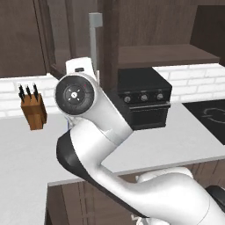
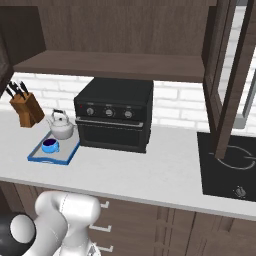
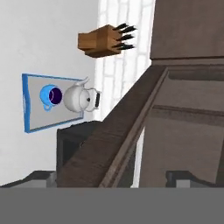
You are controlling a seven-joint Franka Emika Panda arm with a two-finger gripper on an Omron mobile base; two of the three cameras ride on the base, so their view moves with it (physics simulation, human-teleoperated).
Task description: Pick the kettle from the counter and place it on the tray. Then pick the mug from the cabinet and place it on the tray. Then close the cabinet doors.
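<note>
Blue-rimmed tray (image 2: 38, 157) lay at left of the right base frame on the counter (image 2: 150, 172), where we saw the mug (image 2: 49, 145) and kettle (image 2: 61, 126) together on it. Rightward sat the black oven (image 2: 114, 115); far right, a cabinet door (image 2: 235, 75) stood open. Our gripper (image 3: 111, 177) was spread wide, holding nothing.

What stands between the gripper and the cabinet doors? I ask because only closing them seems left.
Nothing visible does. The kettle and mug already sit on the tray; the open gripper faces a cabinet door's edge directly.
</note>
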